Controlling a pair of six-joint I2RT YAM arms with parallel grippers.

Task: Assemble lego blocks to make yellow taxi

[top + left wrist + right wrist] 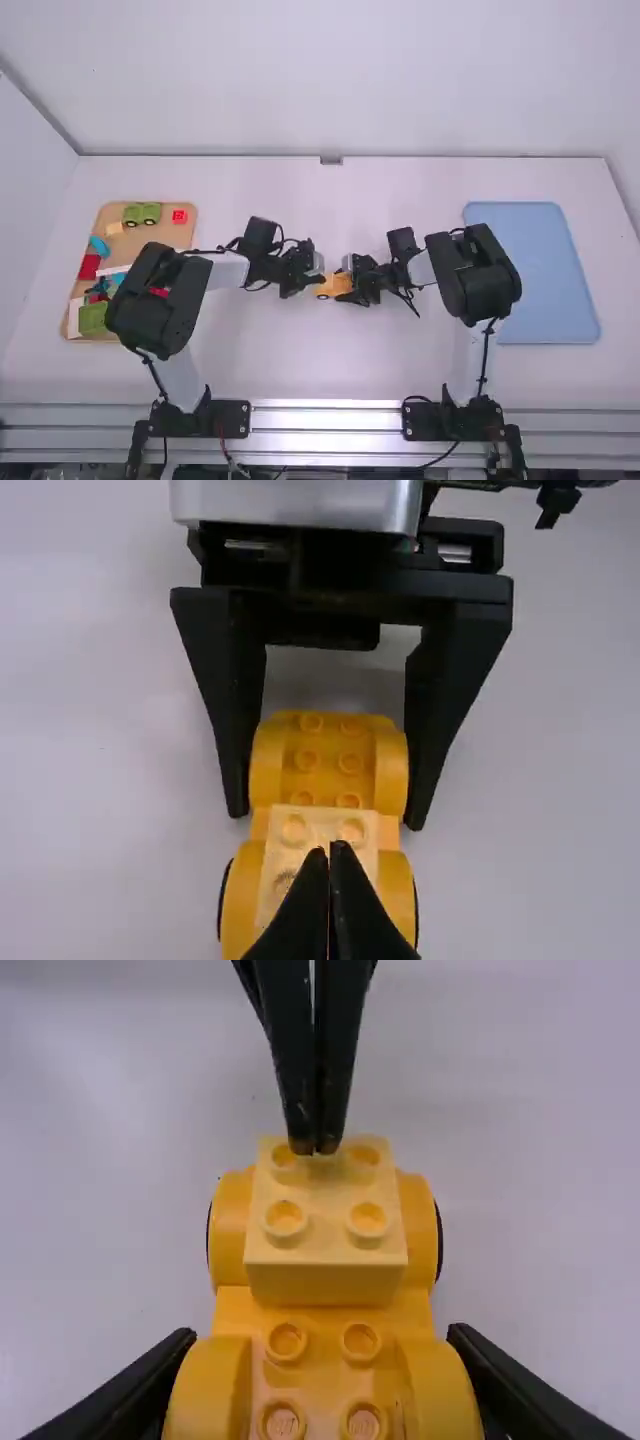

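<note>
The yellow car base point(334, 287) lies at mid-table between my left gripper point(316, 277) and right gripper point(350, 284). A pale yellow block point(322, 829) sits on one end of the car base point(328, 758). The closed fingertips of my left gripper point(330, 850) are over that block. Seen from the right wrist, the block point(326, 1235) has those tips at its far edge; whether they touch it I cannot tell. My right gripper point(322, 1360) is shut on the car base point(322, 1310), one finger against each rounded side of the studded end.
At the far left a wooden tray point(150, 236) holds a green piece point(142, 213), a red block point(180, 216) and several other parts, with the left arm partly over it. A blue tray point(540, 270) lies on the right.
</note>
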